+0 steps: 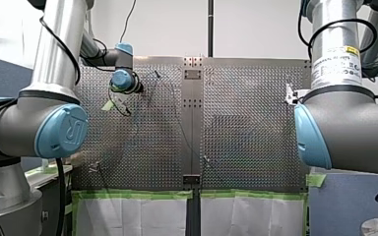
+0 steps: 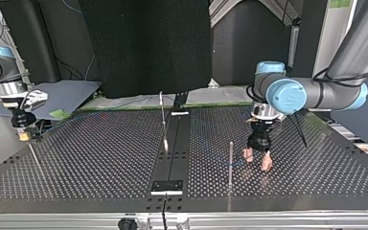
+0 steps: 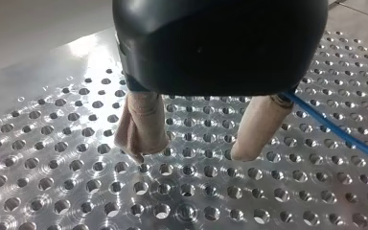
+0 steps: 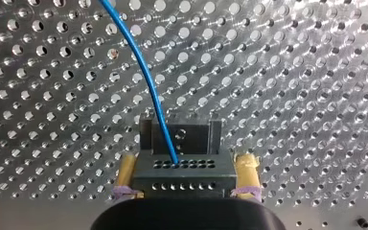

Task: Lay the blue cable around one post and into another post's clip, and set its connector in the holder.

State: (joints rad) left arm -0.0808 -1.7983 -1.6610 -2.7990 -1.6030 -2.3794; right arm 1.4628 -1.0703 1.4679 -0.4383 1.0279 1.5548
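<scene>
- Right wrist view: my right claw [image 4: 187, 160] is clamped on the black connector [image 4: 182, 178], with the blue cable [image 4: 141, 72] arching away over the holes.
- My left claw [image 3: 191, 153] hangs apart and empty, with the cable just beside one finger; closing off-line could miss or snag it.
- Slack may slip off a thin post [image 2: 230, 163].
- Below, the worktop [image 3: 52, 158] is shiny perforated metal; a black screen [image 2: 143, 43] stands behind.

My left arm [image 1: 49, 69], frame left, was silver with a light-blue, logo-marked joint cap [image 1: 61, 130] and black cable [image 1: 62, 45]. My right arm [image 1: 349, 123], frame right, bore a white printed label [image 1: 335, 64]. My left gripper [image 3: 191, 154] showed beige pads [image 3: 141, 129]; my right gripper [image 4: 187, 170], yellow.
</scene>
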